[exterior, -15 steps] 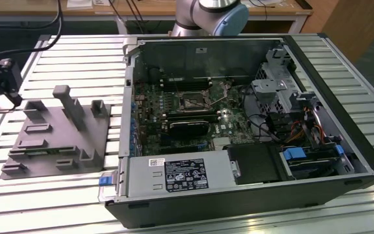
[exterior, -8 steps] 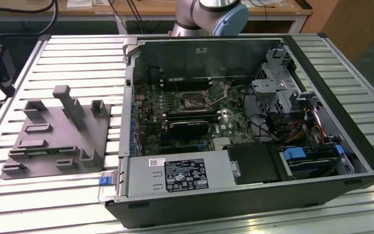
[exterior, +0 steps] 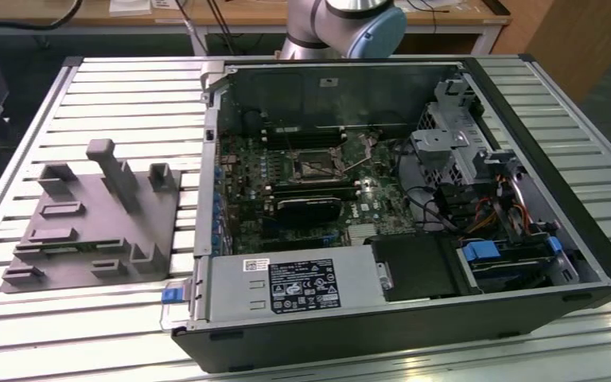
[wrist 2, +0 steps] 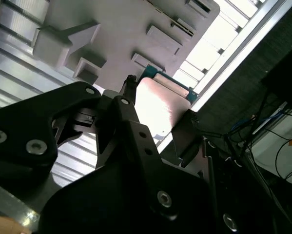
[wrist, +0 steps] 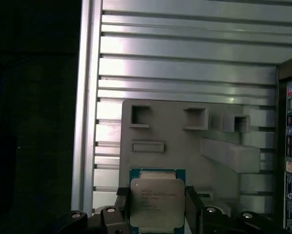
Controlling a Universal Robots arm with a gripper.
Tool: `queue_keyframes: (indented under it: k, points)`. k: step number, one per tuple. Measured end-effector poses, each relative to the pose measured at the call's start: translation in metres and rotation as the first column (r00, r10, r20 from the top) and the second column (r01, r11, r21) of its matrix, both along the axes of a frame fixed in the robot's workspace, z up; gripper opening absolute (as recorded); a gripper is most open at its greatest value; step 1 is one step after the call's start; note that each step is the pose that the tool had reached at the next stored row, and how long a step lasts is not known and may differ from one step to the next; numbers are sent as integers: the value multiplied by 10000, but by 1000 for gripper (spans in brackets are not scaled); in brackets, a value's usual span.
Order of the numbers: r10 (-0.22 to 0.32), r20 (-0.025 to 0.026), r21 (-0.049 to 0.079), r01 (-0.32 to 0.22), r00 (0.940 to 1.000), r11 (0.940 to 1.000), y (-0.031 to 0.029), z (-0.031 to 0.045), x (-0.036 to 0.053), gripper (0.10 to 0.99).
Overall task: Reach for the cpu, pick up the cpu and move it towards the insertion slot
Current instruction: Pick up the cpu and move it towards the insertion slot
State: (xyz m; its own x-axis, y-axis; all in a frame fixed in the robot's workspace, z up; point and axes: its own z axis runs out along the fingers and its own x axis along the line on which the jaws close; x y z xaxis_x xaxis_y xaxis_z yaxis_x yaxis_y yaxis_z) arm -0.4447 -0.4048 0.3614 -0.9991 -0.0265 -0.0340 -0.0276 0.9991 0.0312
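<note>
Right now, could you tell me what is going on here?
The arm's pincer is shut on the cpu, gripping two opposite edges, and holds it above the grey fixture block on the slatted table. The insertion slot lies inside the open computer case beside the block.

Wooden desk [exterior: 252, 12] behind slatted metal table [exterior: 114, 87]

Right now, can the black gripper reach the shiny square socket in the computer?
Probably yes. The open computer case leaves the metal-framed square socket uncovered; the gripper, clamping the silvery square chip, hangs above the grey fixture block beside it.
</note>
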Motion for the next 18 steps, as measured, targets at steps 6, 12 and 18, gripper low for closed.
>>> queue_keyframes:
  k: [6,12,18]
  points:
    - [0,29,-1,0,10000,10000,3,222,0,541]
    - [0,44,0,0,10000,10000,4,358,0,541]
    - [0,42,-2,0,10000,10000,4,362,14,541]
